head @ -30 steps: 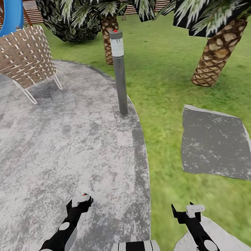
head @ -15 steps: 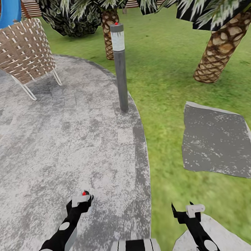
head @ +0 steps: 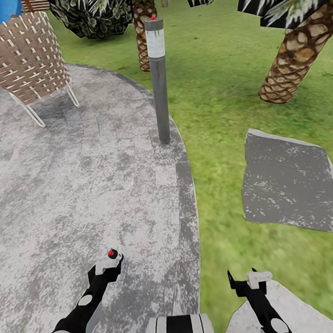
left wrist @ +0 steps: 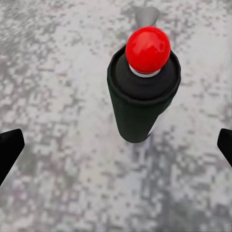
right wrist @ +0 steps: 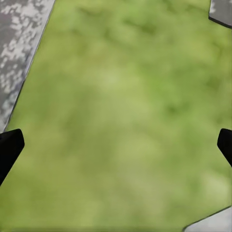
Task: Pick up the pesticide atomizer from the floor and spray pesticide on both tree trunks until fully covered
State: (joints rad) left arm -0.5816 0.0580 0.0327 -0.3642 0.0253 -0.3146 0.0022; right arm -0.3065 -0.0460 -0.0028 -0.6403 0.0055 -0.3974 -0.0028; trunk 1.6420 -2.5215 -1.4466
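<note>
The pesticide atomizer [left wrist: 140, 104] is a black can with a round red cap. It stands upright on the speckled grey paving. My left gripper [left wrist: 116, 147] hangs open above it, with a black fingertip at each side and no contact with the can. In the head view the atomizer's red cap [head: 111, 253] peeks out just past my left gripper [head: 110, 265]. My right gripper [head: 241, 274] is open and empty above the grass, and the right wrist view looks down past that gripper [right wrist: 116, 147] onto lawn. The trees and their trunks are in view.
A grey bollard lamp [head: 159, 82] stands at the paving's edge ahead. A woven chair [head: 25, 57] sits at the far left. Two scaly brown palms [head: 293, 56] [head: 145, 33] rise from the lawn. A grey stone slab [head: 288, 182] lies in the grass to the right.
The whole picture has slid slightly upward, so the camera has moved. The red cap shows a little more beyond my left gripper. Both grippers keep their places and stay open.
</note>
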